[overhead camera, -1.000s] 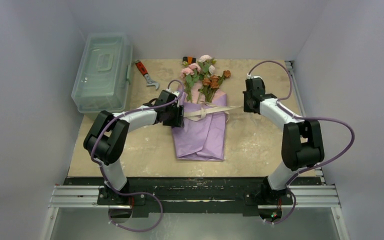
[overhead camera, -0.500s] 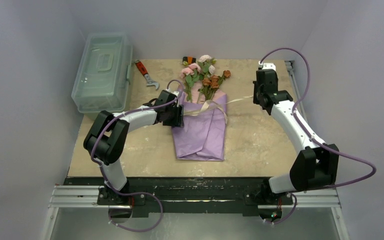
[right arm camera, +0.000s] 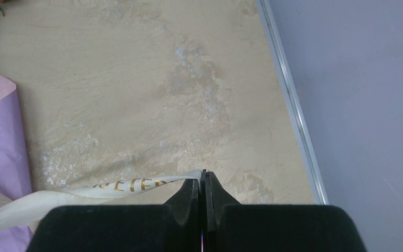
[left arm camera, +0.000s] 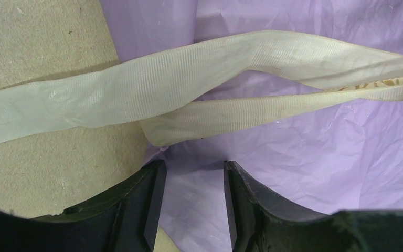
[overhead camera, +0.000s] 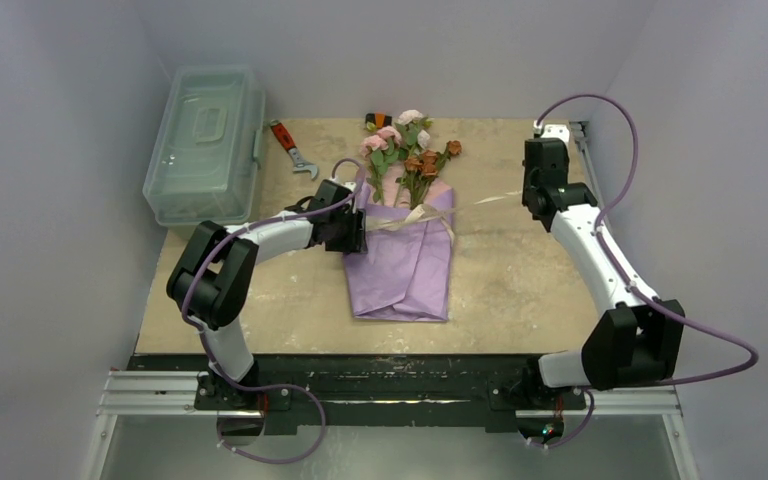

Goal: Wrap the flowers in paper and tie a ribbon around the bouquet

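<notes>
One long, cream fabric ribbon (left arm camera: pixel 189 89), soft and floppy, is crossed over the single lilac paper-wrapped bouquet (overhead camera: pixel 405 255) of pink, white and orange flowers, laid on the desk (overhead camera: pixel 505 285). Its end is pinched in the fully closed right hand (right arm camera: pixel 203 181). Being likely slippery, it is best gripped flat. The left hand (left arm camera: pixel 191 176) is held half open beside the crossing, with nothing grasped.

1. we see the paper (overhead camera: pixel 405 265) in lilac-purple, crinkled all over, with a pink face showing at its top edge.
2. the ribbon (left arm camera: pixel 152 84) is cream-beige with a fine woven rib and gold lettering near one end.
3. the flowers (overhead camera: pixel 407 148) show pink, white and orange-brown blooms over green leaves.
4. the table (overhead camera: pixel 510 270) is mottled beige.
5. we note a translucent pale-green box (overhead camera: pixel 205 140) and a red-handled wrench (overhead camera: pixel 282 135).
</notes>
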